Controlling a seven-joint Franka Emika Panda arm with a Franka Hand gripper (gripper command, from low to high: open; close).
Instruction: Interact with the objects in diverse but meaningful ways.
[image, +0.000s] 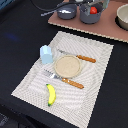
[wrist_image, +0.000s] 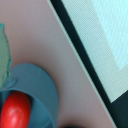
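A red tomato (image: 93, 10) sits at the top of a dark grey pot (image: 90, 16) on a pink board (image: 107, 27) at the far side. My gripper (image: 96, 4) hangs right over the pot and tomato, cut off by the frame edge, so its jaws are unclear. In the wrist view the tomato (wrist_image: 15, 111) lies inside the pot (wrist_image: 37, 90), with a greenish finger (wrist_image: 4, 52) beside it. A yellow banana (image: 50, 94) and a pale blue-white carton (image: 46, 54) are on the striped placemat (image: 95, 55). A small white glint shows in a grey pan (image: 66, 13).
A tan plate (image: 67, 65) sits mid-placemat between a fork (image: 65, 80) and a knife (image: 77, 56), both with orange handles. A pale bowl (image: 123, 17) stands at the board's end on the exterior view's right. A black table (image: 20, 30) surrounds the mat.
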